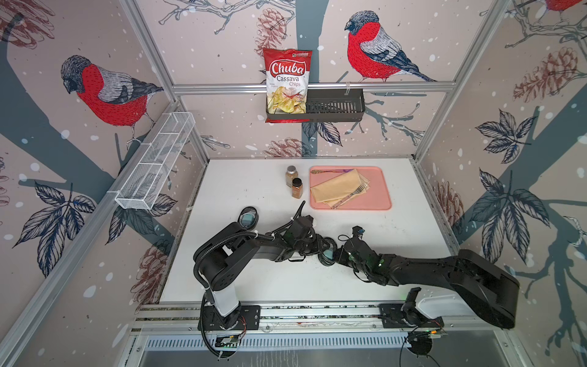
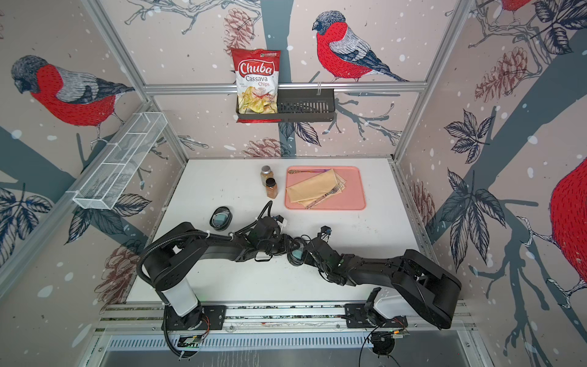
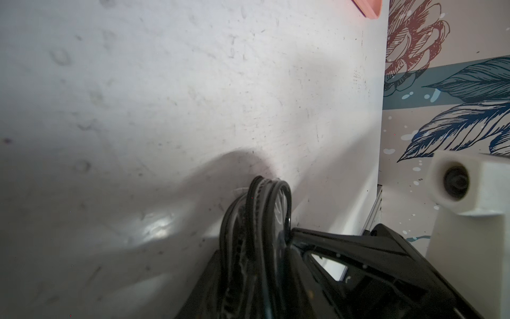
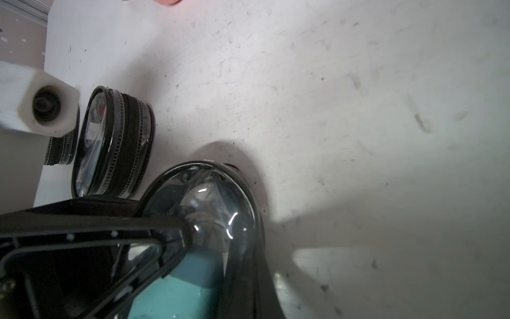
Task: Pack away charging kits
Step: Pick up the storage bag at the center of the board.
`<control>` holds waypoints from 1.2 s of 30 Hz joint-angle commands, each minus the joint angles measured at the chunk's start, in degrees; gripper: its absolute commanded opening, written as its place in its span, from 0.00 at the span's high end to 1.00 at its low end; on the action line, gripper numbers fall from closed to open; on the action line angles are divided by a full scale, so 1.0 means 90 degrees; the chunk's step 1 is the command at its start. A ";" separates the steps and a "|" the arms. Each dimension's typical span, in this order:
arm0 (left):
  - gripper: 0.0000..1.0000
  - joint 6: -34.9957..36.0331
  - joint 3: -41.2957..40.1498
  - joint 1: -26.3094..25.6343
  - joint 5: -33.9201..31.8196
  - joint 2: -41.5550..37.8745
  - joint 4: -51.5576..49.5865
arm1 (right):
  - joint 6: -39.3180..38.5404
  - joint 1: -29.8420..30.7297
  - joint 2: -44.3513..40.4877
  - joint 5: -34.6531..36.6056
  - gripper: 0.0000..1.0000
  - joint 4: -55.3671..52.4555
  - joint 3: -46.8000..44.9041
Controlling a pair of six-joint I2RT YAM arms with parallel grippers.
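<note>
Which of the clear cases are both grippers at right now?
The mid-table case, between the left gripper and right gripper. The lone case in both top views lies untouched near the table's left edge.

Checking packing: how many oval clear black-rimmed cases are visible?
3: the far-left case on the table, the middle case at the left gripper, the third case at the right gripper; arms may hide more.

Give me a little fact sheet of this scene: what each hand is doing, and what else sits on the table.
Left hand: around a black-rimmed case standing on edge; grip unclear
Right hand: shut on a clear case holding a teal charger
Spare case: lying on the table, apart from both hands
Bystanders: two spice jars; pink tray with napkin and fork
</note>
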 commanded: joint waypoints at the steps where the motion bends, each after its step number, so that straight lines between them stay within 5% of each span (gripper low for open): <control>1: 0.66 0.0040 -0.0013 -0.0017 -0.0083 0.0191 -0.0687 | -0.0050 0.0047 0.0073 -0.0284 1.00 -0.0200 0.0057; 7: 0.52 0.0038 0.0132 -0.0007 -0.0073 0.0384 -0.0884 | -0.0100 0.0071 0.0127 -0.0261 1.00 -0.0201 0.0077; 13: 0.49 0.0069 0.0173 -0.0002 -0.0057 0.0398 -0.1030 | -0.0116 0.0071 0.0195 -0.0237 1.00 -0.0190 0.0100; 23: 0.71 0.0155 0.0200 -0.0004 0.0081 0.0386 -0.1158 | -0.0149 0.0050 0.0213 -0.0219 1.00 -0.0238 0.0198; 30: 0.97 0.0091 0.0161 0.0003 0.0023 0.0091 -0.0886 | -0.0317 0.0069 -0.0077 -0.0152 0.83 -0.0522 0.0421; 36: 1.00 -0.0008 0.0232 0.0032 -0.0809 -0.0784 -0.1170 | -0.0623 0.0126 -0.0875 -0.0081 0.58 -0.0953 0.0680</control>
